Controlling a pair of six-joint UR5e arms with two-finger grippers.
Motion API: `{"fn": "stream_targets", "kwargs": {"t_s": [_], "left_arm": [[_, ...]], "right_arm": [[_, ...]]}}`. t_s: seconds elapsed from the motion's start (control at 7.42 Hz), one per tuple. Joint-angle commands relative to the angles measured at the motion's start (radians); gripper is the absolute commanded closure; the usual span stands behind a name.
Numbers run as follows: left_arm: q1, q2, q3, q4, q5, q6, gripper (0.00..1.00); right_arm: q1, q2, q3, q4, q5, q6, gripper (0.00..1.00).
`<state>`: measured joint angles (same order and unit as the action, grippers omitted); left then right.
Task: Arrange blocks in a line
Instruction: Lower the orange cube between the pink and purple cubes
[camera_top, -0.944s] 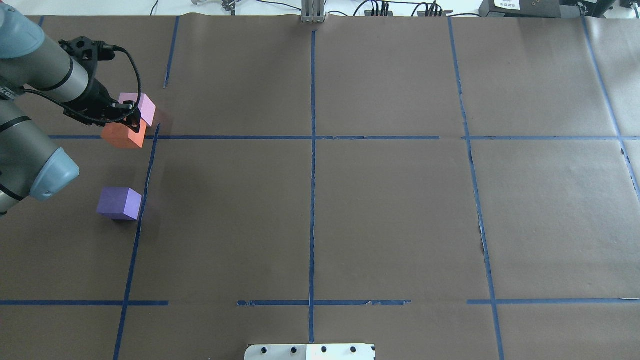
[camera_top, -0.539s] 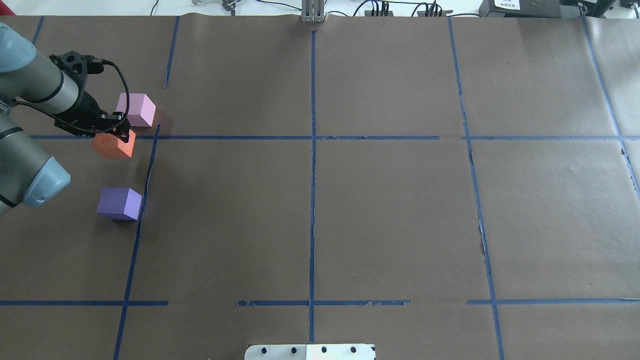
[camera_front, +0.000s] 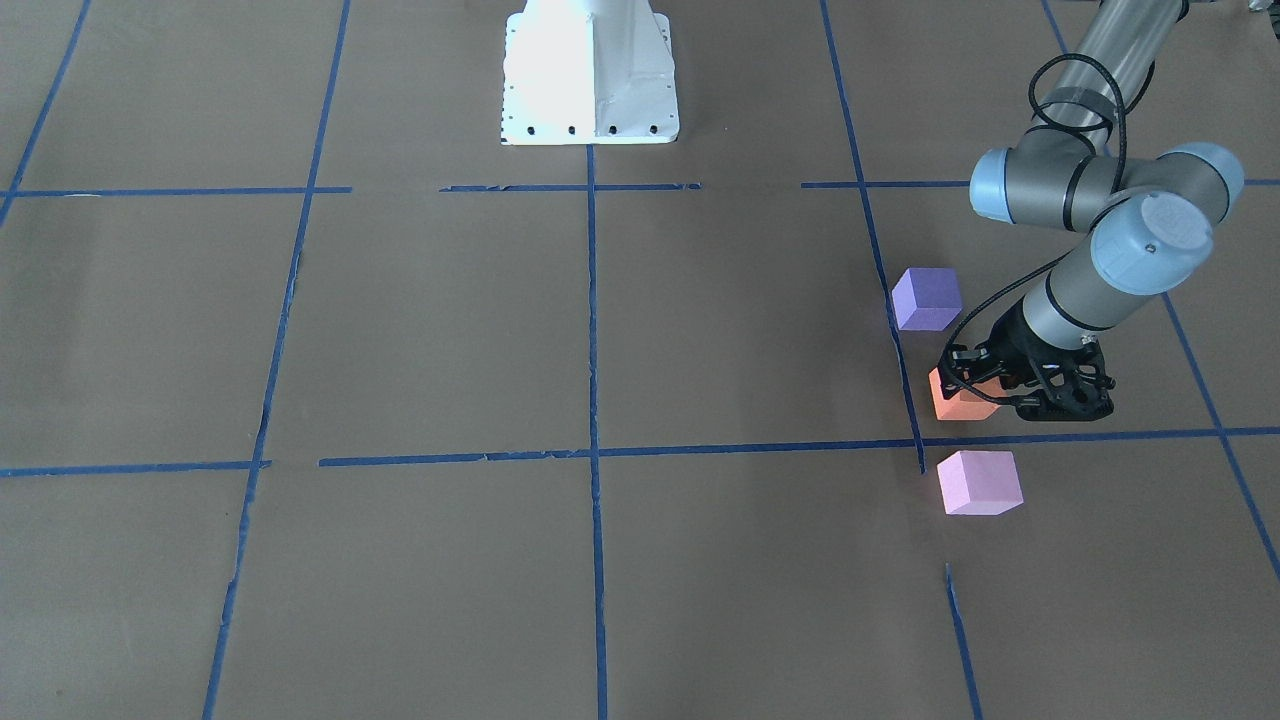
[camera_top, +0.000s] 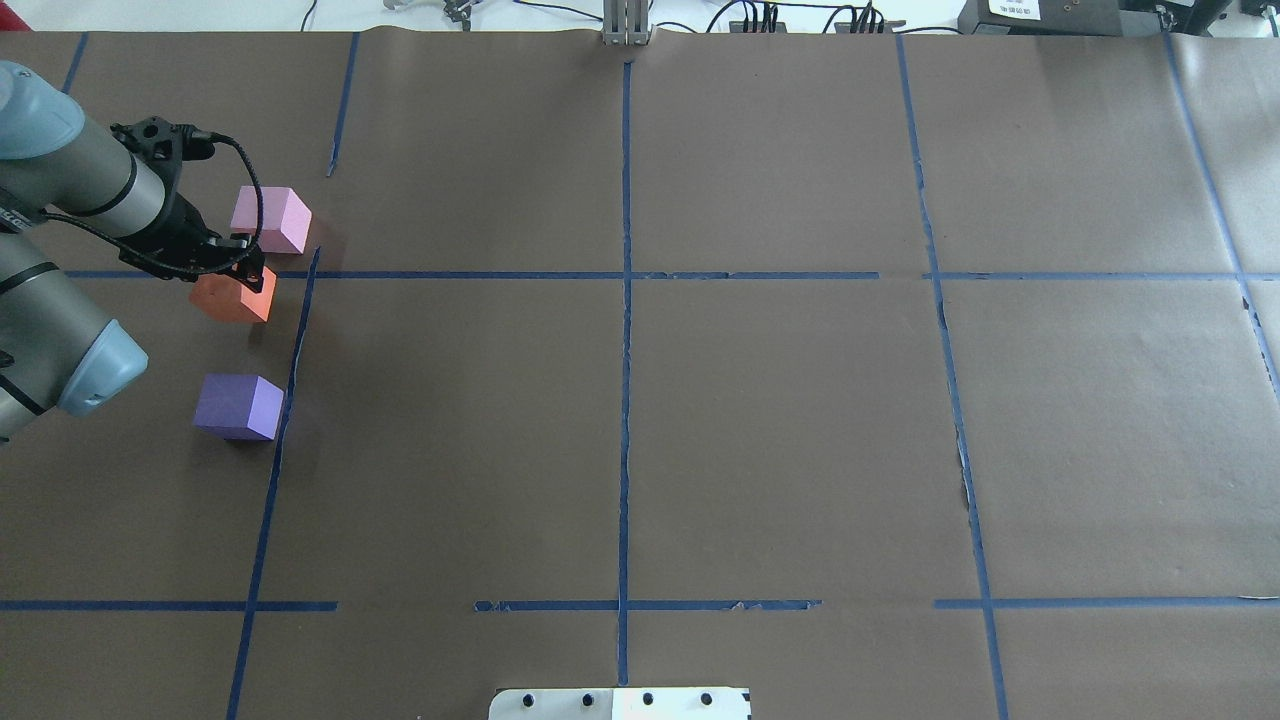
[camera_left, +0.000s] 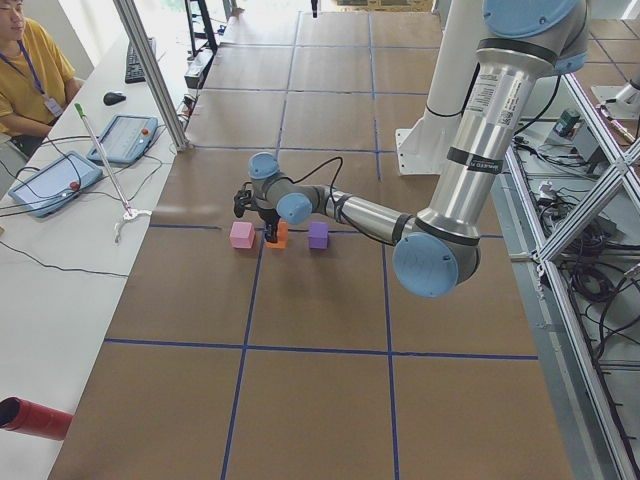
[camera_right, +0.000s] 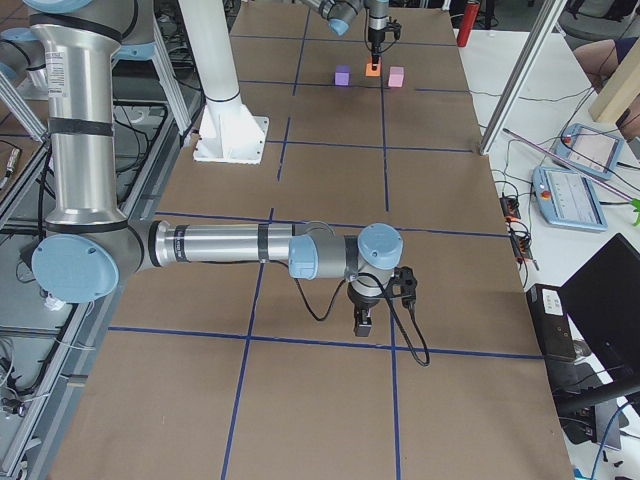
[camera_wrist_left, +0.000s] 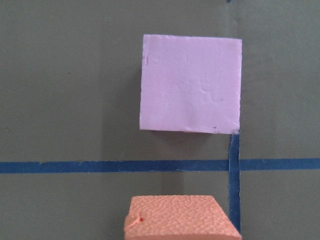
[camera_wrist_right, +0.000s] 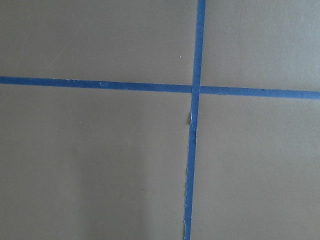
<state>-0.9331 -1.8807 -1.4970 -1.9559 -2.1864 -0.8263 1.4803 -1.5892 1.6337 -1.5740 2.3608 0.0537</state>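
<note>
In the front-facing view, your left gripper (camera_front: 975, 390) clamps the matte orange foam cube (camera_front: 948, 402) over the tabletop's (camera_front: 700, 330) right side, between the violet-purple foam cube (camera_front: 926, 298) and the pale pink-lilac foam cube (camera_front: 978, 482). Overhead, it looks roughly on their line, so lower it straight down. In the left wrist view, square its edges with pink's before letting go.

Bright, even light, sharp focus; faint shadow beside the purple block (camera_top: 238, 405), white robot base (camera_front: 590, 70) blown out.
</note>
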Motion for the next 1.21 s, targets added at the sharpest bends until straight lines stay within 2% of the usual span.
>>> {"fn": "stream_targets", "kwargs": {"t_s": [0.0,0.54,0.81,1.08], "left_arm": [[0.013,-0.008,0.003,-0.008,-0.001,-0.031,0.75],[0.027,-0.008,0.011,-0.012,-0.001,-0.059,0.71],[0.028,-0.006,0.015,-0.012,-0.001,-0.062,0.52],[0.03,-0.006,0.021,-0.012,0.001,-0.06,0.08]], "right_arm": [[0.0,0.0,0.0,0.0,0.0,0.0,0.0],[0.0,0.0,0.0,-0.001,0.0,0.0,0.0],[0.0,0.0,0.0,-0.001,0.0,0.0,0.0],[0.0,0.0,0.0,0.0,0.0,0.0,0.0]]}}
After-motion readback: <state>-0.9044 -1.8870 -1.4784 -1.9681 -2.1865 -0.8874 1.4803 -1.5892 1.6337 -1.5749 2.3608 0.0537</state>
